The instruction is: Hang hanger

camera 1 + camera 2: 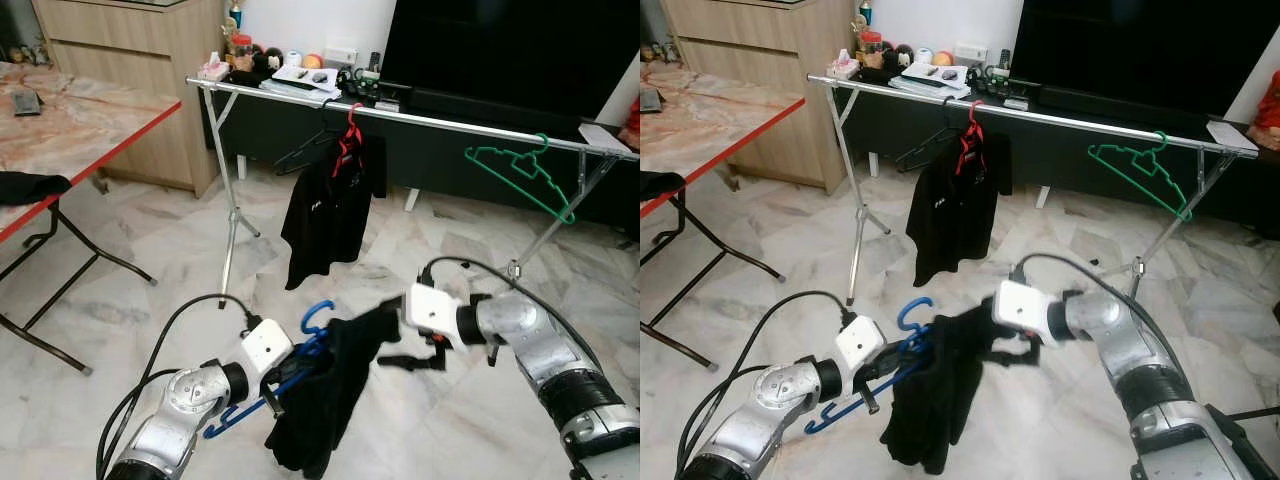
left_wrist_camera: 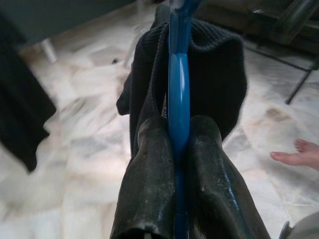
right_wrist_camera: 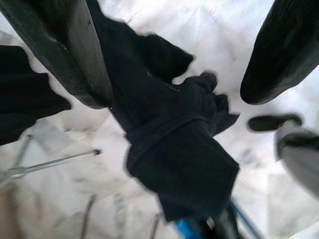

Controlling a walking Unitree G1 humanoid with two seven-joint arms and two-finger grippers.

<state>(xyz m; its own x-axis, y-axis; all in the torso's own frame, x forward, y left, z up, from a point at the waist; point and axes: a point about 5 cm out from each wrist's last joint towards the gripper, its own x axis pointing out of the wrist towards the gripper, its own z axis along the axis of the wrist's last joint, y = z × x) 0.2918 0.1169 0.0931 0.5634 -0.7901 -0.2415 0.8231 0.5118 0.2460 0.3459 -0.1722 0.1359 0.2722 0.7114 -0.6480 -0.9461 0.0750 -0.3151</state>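
The left gripper pinches the blue plastic hanger, draped with a black garment, low above the marble floor. The right wrist view shows the right gripper's fingers spread around the cloth. The silver rail has bare room between the red hanger and the green hanger.

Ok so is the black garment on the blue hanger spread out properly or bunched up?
Bunched up. The black garment hangs crumpled over one side of the blue hanger, which the left gripper clamps; the open right gripper is beside it.

You've got two silver arms here, white boxy wrist modules, black cables looping off them, and long glossy black fingers.
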